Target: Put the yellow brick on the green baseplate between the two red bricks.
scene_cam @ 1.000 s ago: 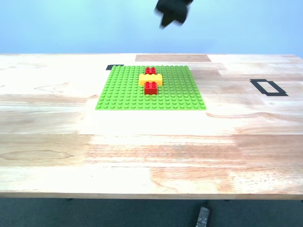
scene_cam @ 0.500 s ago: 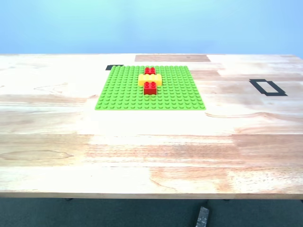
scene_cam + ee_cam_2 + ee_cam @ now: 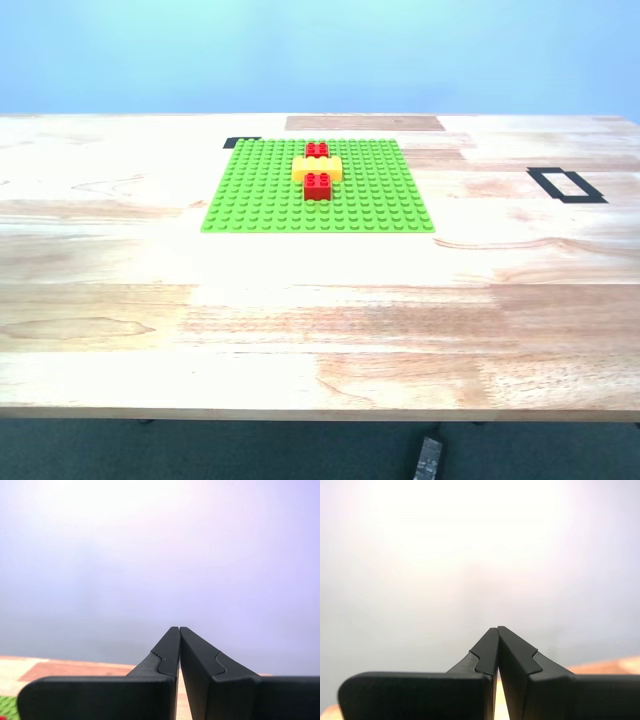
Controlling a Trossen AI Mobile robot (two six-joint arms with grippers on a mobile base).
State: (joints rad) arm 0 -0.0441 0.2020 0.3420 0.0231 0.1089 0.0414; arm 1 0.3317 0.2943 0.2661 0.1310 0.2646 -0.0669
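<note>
- Gone from the exterior view since a second ago: the dark arm shape that hung above the far edge of the tabletop (image 3: 100, 300); nothing else shifted.
- Yellow brick (image 3: 317, 168) seated on the green baseplate (image 3: 260, 200), crosswise, with the two red bricks (image 3: 318, 185) touching it on either side, one nearer the camera, one (image 3: 317, 150) farther.
- First end effector (image 3: 497, 630): tips pressed together, nothing held, aimed at a pale blank background with only a sliver of wood low in its view.
- Second end effector (image 3: 179, 629): likewise closed tight and empty (a strip of tabletop and a corner of green plate just visible beneath it).
- Task looks finished, judged from how the bricks lie.
- Possible trouble from here: brick perhaps only resting on the studs and not pressed home, so a bump to the tabletop or a returning arm could knock it loose; cannot confirm seating from this angle.
- Hard to make out: far red brick partly hidden behind the yellow one; stud engagement too small to tell; neither arm visible in the exterior view, so which one stands where stays unknown.
- Black tape outline (image 3: 567, 185) toward the exterior view's right, bare inside.
</note>
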